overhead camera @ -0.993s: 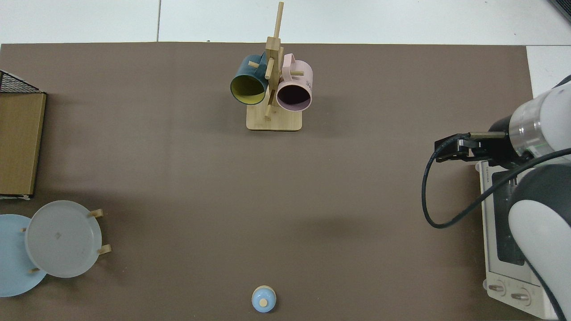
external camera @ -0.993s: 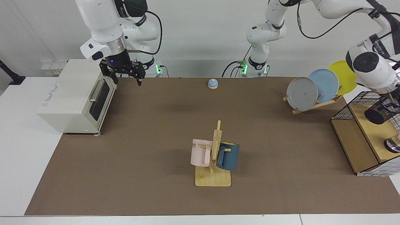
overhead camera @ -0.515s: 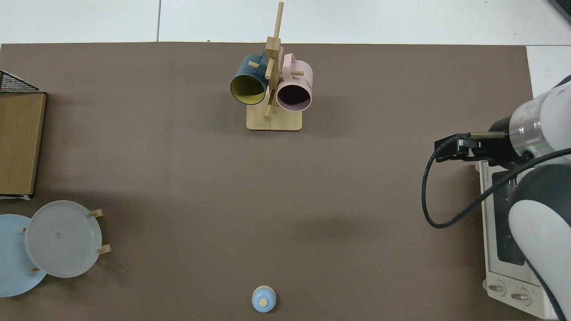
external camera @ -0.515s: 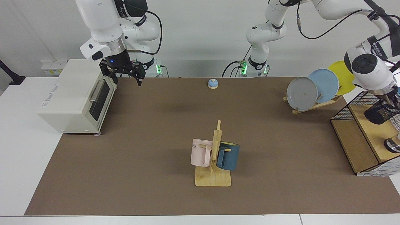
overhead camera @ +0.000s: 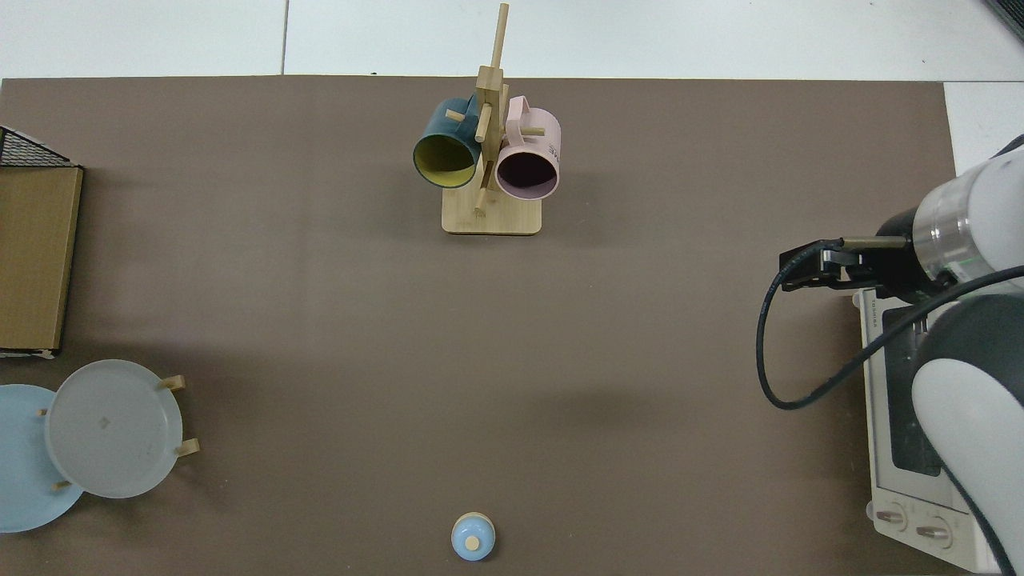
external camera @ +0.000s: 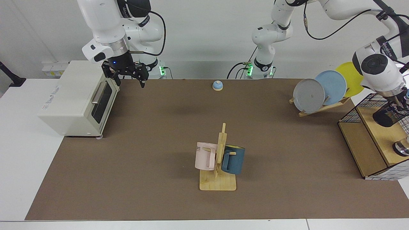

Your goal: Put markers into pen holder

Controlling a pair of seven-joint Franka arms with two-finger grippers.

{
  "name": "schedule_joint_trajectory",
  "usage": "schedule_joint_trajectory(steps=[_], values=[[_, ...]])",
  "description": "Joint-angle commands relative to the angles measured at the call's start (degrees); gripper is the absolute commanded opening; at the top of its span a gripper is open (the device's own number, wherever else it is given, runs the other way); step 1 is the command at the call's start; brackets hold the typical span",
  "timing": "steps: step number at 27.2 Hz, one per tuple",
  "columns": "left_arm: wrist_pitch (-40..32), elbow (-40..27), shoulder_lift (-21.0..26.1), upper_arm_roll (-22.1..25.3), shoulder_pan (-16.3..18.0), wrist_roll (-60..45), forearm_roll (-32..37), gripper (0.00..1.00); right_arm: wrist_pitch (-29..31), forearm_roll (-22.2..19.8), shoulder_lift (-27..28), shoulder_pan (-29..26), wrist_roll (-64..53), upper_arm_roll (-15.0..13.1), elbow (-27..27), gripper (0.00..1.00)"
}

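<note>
The black mesh pen holder (external camera: pixel 386 116) stands tilted on the top board of the wire-grid wooden shelf (external camera: pixel 362 148) at the far right of the facing view. My left gripper (external camera: pixel 399 103) is tilted over its mouth, partly cut off by the picture's edge. I cannot make out the markers; the left hand and the mesh hide that spot. My right gripper (external camera: pixel 129 80) waits open and empty beside the toaster oven; in the top view the right gripper (overhead camera: pixel 800 268) is at the right. The pen holder is out of the top view.
A white toaster oven (external camera: pixel 75 97) stands at the left. A wooden mug tree (external camera: pixel 219 159) with a pink and a blue mug is near the front middle. A rack of plates (external camera: pixel 319 92) and a small blue bell (external camera: pixel 217 85) stand at the back.
The left hand has shifted slightly above the pen holder. The right arm has not moved.
</note>
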Motion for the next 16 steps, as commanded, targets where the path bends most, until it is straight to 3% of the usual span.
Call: schedule_joint_trajectory(steps=[1,16], values=[[1.1,-2.2,-2.0,-0.4,0.9,0.5,-0.9,0.50,0.5,0.3,-1.0,-1.0,-1.7,0.5,-1.0,1.00],[1.0,-1.1,-2.2,-0.4,0.9,0.9,-1.0,0.51,0.5,0.3,-1.1,-1.0,-1.7,0.5,-1.0,1.00]])
